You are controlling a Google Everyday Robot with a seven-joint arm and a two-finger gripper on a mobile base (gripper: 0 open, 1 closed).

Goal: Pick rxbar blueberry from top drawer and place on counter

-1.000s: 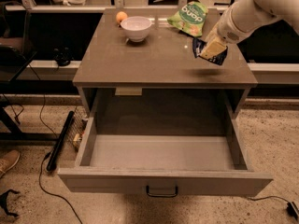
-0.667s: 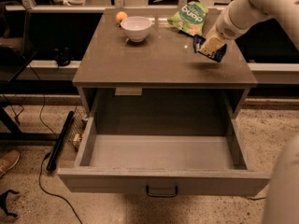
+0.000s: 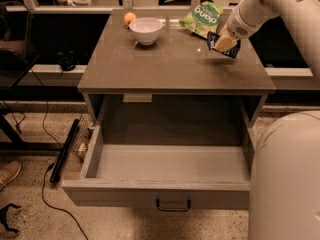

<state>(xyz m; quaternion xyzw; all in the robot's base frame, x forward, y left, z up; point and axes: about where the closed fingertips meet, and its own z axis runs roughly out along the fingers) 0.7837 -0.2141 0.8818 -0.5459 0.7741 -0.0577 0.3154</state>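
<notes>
Gripper (image 3: 223, 43) upper right of frame, releasing rxbar blueberry (image 3: 233, 49), bar looks just above counter (image 3: 170, 69) | top drawer (image 3: 125, 198) open, lower centre, no bar inside | step: place | tip: let bar go fully, keep off green chip bag (image 3: 202, 17) & right edge, then back away.

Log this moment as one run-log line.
pincer: releasing rxbar blueberry | position: over counter, right rear | top drawer: open
</notes>
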